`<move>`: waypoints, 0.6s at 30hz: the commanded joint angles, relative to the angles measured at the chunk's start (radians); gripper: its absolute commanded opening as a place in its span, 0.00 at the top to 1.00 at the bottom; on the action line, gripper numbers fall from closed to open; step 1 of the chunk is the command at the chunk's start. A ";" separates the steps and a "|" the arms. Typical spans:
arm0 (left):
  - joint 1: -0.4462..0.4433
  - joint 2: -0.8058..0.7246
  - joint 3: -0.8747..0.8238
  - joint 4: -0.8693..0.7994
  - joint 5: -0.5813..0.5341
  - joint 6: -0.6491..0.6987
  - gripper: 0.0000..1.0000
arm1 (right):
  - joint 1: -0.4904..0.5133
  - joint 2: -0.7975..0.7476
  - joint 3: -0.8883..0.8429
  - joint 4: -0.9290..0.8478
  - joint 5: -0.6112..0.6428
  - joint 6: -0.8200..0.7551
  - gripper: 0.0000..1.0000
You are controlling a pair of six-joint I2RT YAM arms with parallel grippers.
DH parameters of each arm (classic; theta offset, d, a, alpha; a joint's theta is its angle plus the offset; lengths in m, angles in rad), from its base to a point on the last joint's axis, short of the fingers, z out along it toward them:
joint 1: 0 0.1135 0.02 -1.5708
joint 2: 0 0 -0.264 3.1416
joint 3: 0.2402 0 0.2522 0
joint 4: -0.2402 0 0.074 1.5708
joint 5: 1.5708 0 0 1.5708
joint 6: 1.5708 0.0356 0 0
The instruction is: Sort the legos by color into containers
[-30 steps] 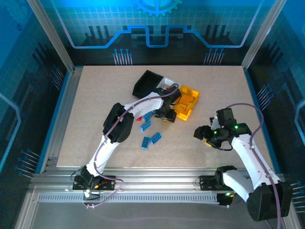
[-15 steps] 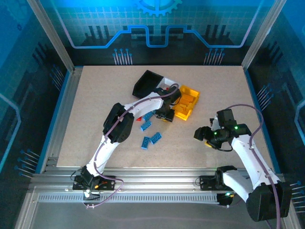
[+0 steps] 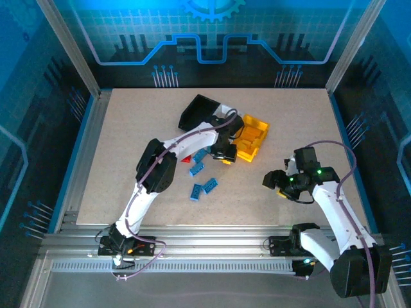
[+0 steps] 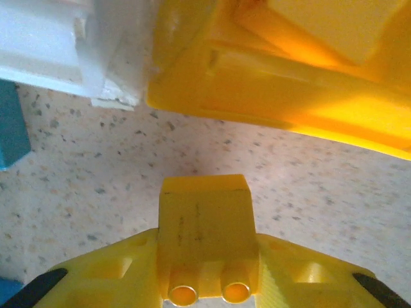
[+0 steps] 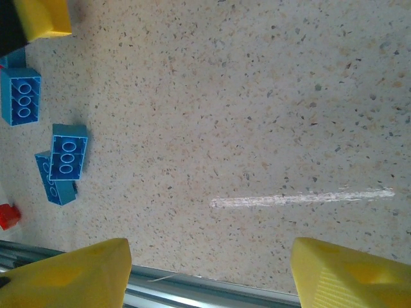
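Note:
My left gripper (image 3: 224, 154) sits just in front of the yellow container (image 3: 252, 136), shut on a yellow lego (image 4: 205, 224) held between its fingers (image 4: 109, 273) a little above the table. The yellow container's wall (image 4: 289, 83) and the white container's corner (image 4: 58, 45) are close ahead of it. The black container (image 3: 196, 110) and the white container (image 3: 223, 114) adjoin in a row. Several blue legos (image 3: 196, 169) and a red lego (image 3: 187, 159) lie beside the left arm. My right gripper (image 3: 273, 179) hangs open over bare table to the right, nothing between its fingers (image 5: 70, 276).
In the right wrist view, blue legos (image 5: 67, 151) and a red lego (image 5: 8, 215) lie at the left, and the table's metal front rail (image 5: 205, 292) runs along the bottom. There is free tabletop (image 3: 128, 128) at the far left and right.
The left gripper has closed on the yellow lego and shifted slightly toward the containers. The right arm has stayed almost still.

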 commanded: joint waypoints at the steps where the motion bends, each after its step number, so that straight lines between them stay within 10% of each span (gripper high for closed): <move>1: 0.013 -0.044 0.079 0.008 0.082 -0.093 0.63 | -0.020 -0.012 -0.001 -0.021 -0.025 -0.024 0.32; 18: 0.075 0.220 0.468 0.119 0.174 -0.306 0.62 | -0.036 -0.074 0.004 -0.056 -0.018 -0.018 0.32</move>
